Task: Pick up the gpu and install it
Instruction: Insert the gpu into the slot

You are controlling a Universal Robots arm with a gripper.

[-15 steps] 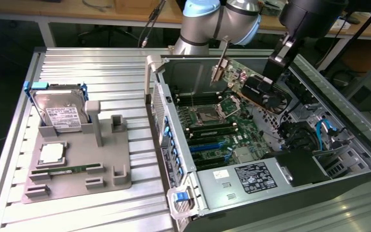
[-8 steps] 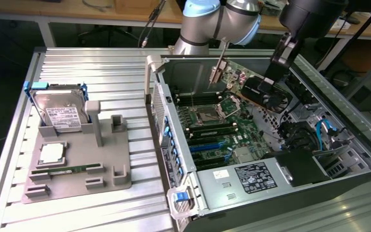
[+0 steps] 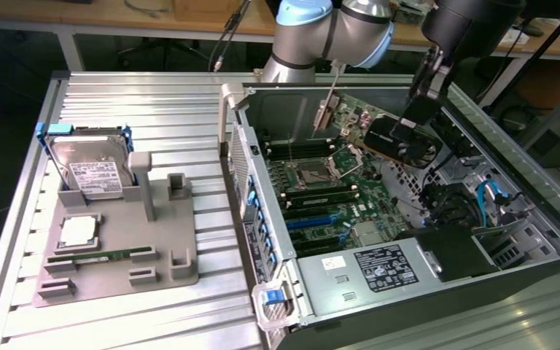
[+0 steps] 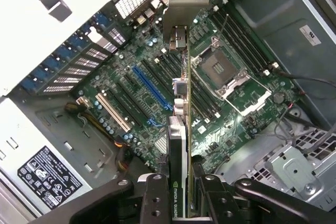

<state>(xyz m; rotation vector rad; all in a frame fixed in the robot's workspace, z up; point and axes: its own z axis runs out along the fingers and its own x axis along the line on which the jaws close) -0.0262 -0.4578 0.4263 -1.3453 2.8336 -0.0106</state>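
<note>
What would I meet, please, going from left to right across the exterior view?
hard drive → case wall with blue clips → gpu, held above the motherboard → blue cable

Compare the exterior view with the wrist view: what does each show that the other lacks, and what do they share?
Exterior view adds: the hard drive and memory stick in the gray holder beside the computer case, and the arm's joints. Wrist view adds: the fingers pressing both faces of the gpu, seen edge-on. Both: the gripper holding the gpu above the motherboard, the processor socket and the power supply.
</note>
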